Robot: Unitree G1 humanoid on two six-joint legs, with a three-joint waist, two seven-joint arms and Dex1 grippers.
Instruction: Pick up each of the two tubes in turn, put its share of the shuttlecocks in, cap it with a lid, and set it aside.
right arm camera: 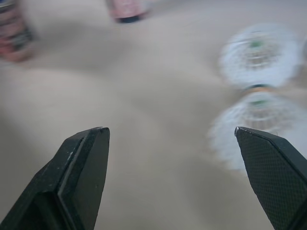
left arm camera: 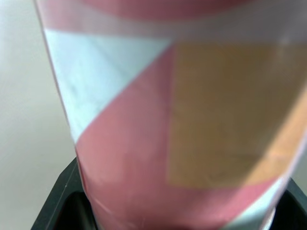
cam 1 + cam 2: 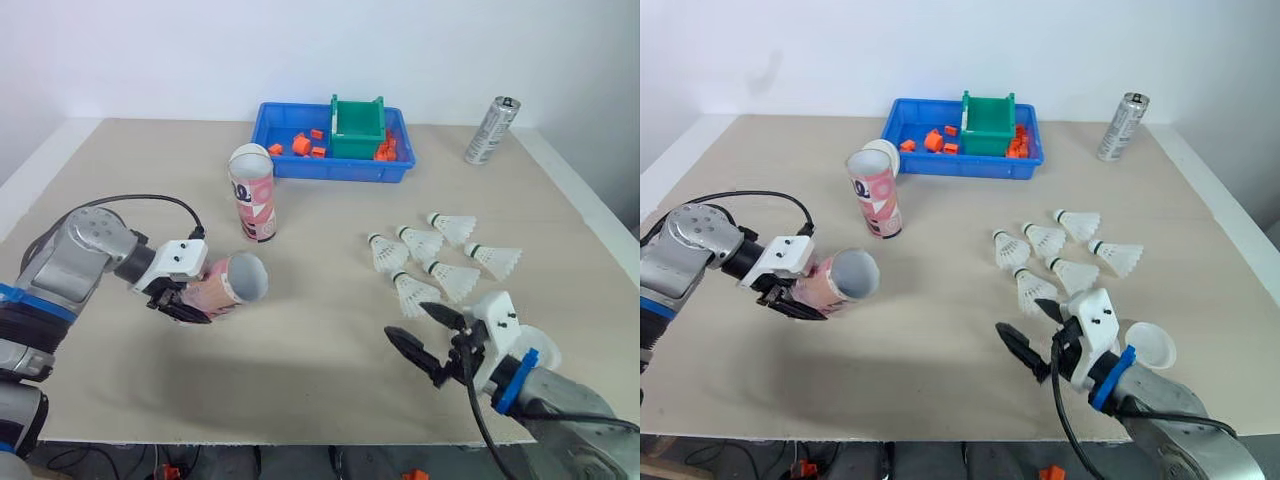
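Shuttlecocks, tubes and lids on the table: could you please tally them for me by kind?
Shuttlecocks: 6
Tubes: 2
Lids: 2
Total: 10

Two tubes [image 3: 225,285], six shuttlecocks [image 3: 420,243], two lids [image 3: 1145,345], one can [image 3: 490,130], one tray [image 3: 300,170].

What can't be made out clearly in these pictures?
Left wrist view: the held tube sits too close, blurring its print and hiding most of the left gripper.
Right wrist view: the shuttlecocks are blurred.
Head views: the label on the can is too small to read; whether the white lid caps the standing tube or leans behind it is unclear.
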